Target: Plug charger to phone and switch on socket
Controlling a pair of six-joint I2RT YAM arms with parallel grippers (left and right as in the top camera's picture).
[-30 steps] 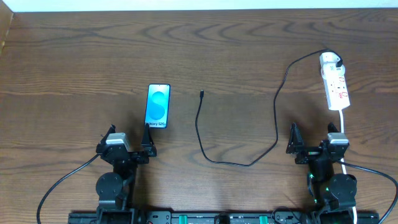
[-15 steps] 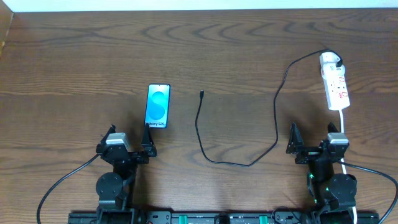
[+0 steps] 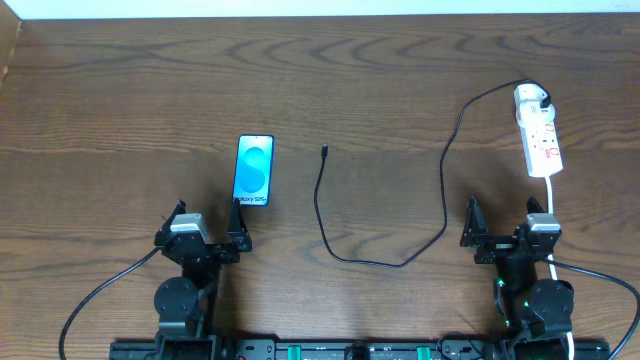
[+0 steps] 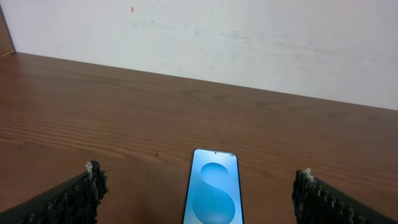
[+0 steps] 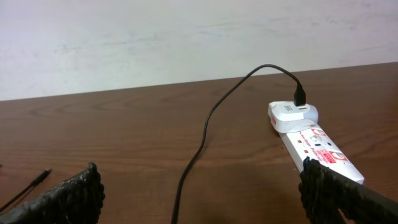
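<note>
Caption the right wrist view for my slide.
Right gripper open before the socket, charger plugged into its far end and trailing across the table.

Wood-grain table [image 3: 400, 80] – glossy phone [image 3: 254, 170] screen.

We see a dark brown table [image 3: 120, 100] with wavy wood grain, the phone [image 3: 254, 171] left of centre with a cyan-blue screen and darker round shape, the black charger [image 3: 319, 195], and the white, red-marked socket [image 3: 539, 140] at upper right.
</note>
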